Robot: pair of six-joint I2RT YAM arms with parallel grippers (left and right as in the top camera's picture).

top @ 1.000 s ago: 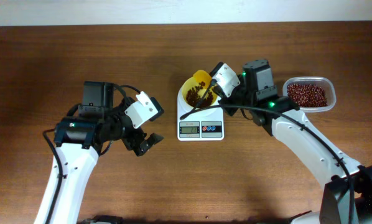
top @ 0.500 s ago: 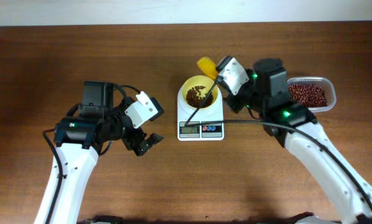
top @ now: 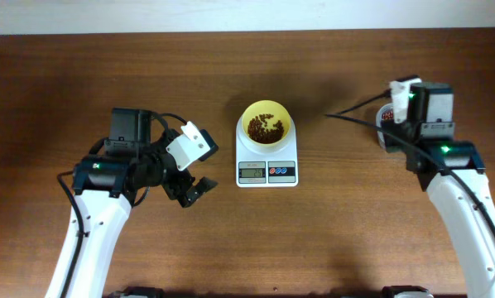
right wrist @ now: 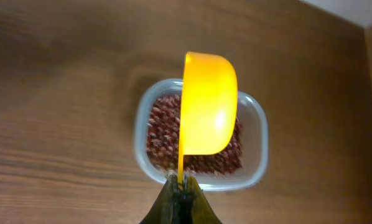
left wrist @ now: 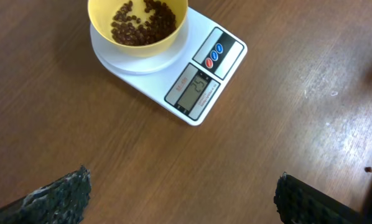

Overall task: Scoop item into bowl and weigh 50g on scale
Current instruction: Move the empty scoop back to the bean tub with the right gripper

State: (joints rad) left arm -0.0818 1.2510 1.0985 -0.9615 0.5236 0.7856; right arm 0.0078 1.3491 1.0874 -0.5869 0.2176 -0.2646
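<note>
A brown wooden surface (top: 247, 240) is seen to carry everything. The left arm is held over its left half, with the left pincer (top: 194, 189) spread wide and nothing between its fingers; in the left wrist view the two dark fingertips (left wrist: 58, 194) are shown far apart at the lower corners, above bare wood, near the scale but apart from it. The right arm is held over the right half, and the right pincer (right wrist: 181, 200) is closed tight on the thin handle of the scoop. The white scale (top: 267, 172) is placed at the middle of the surface, its grey display and its red and blue buttons turned towards the arms; digits are lit on the display, but they cannot be read with certainty. The yellow bowl (top: 266, 105) is set upright on the platform of the scale, towards its far edge. A clear tub (right wrist: 142, 143) is placed well to the right of the scale, largely covered by the right wrist in the overhead view. The orange scoop (right wrist: 208, 106) is held on edge just above the tub, its rounded back turned to the camera, so its inside cannot be seen. Dark red-brown beans (right wrist: 164, 137) are spread across the floor of the tub, and a smaller heap is held in the bowl.
</note>
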